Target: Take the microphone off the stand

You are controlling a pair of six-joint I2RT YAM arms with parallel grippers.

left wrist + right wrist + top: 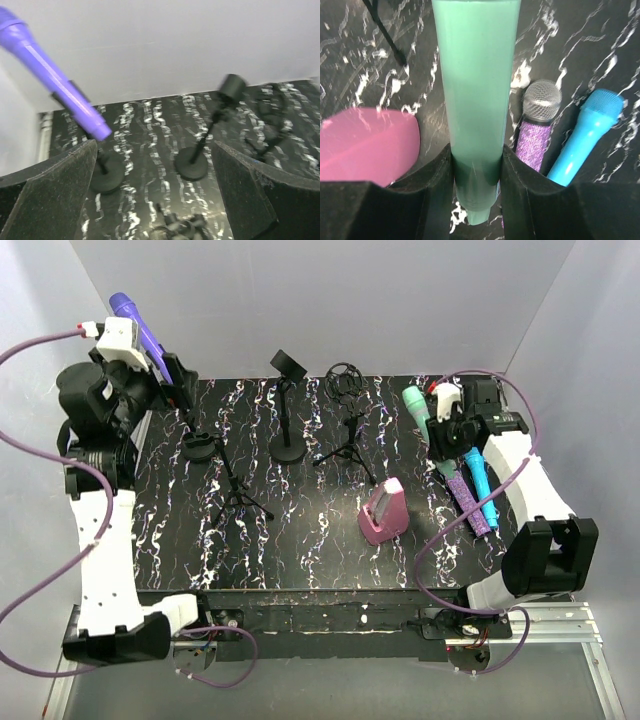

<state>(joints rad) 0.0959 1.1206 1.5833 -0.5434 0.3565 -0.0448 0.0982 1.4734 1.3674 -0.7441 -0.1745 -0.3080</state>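
Hovering spread-open beside the purple microphone point(140, 328), seated aslant in its stand point(107, 175) at the far-left corner, the left gripper point(154, 150) seemed poised to grasp it, while the right gripper point(476, 160) pinched a green microphone point(475, 75) aside.

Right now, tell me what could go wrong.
1. The purple mic sits outside the open left hand, not between its fingers; closing may miss it or tip its stand.
2. The right hand grips the green mic close to the glitter mic and blue mic; lowering could knock them.
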